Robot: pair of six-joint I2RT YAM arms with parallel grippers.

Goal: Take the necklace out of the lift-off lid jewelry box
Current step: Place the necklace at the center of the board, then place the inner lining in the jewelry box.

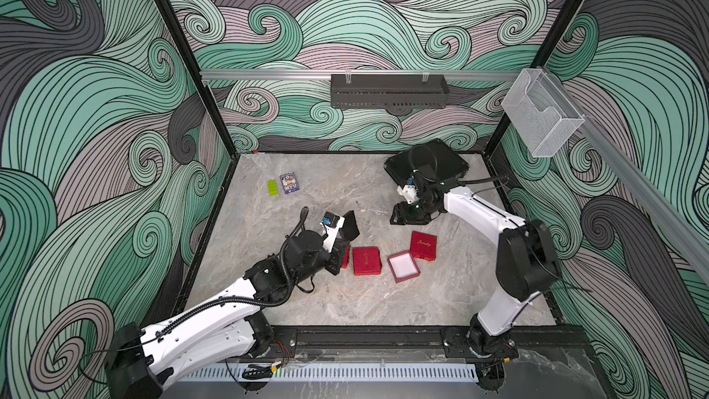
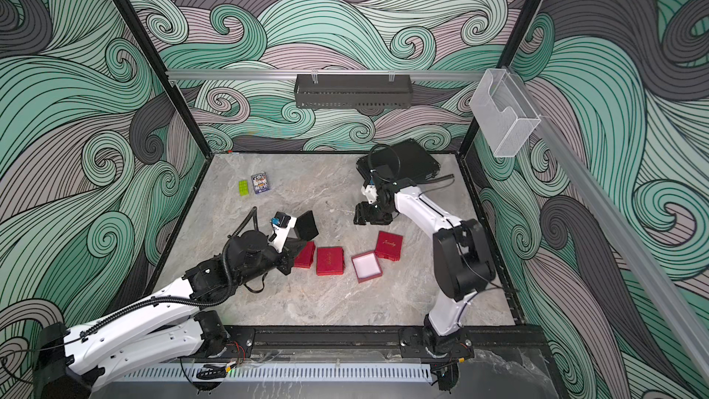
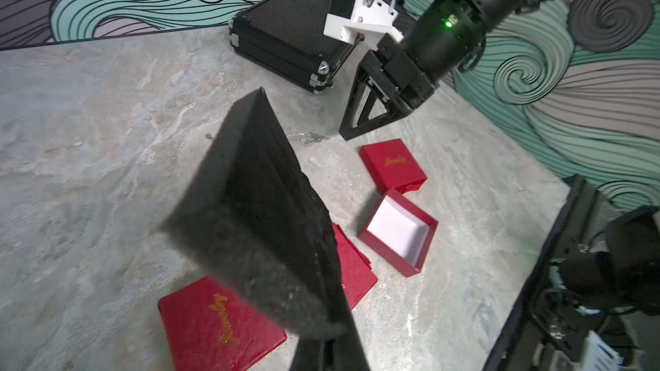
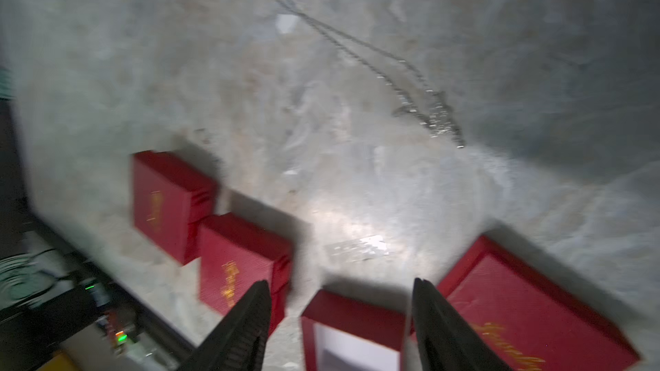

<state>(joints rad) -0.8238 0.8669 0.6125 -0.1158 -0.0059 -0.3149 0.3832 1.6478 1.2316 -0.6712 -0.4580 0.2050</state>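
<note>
The necklace (image 4: 393, 76) lies strung out on the marble surface (image 1: 307, 301), outside the box and just beside the right pincer (image 4: 341, 283), whose jaws stand wide with nothing between them. Nearer the robot sits the open red box (image 1: 403, 267), white inside, with its lid (image 1: 423, 245) just beside it. The left pincer (image 3: 328, 344) is clamped on a black pad (image 3: 257, 215), held tilted near two closed boxes (image 1: 366, 261).

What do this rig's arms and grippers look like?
White shells, black joints on both the left arm and right arm. Black corrugated conduit runs along the left. White camera brackets with blue connectors sit at the wrists. The right gripper is black, its fingers tapered and ribbed.
</note>
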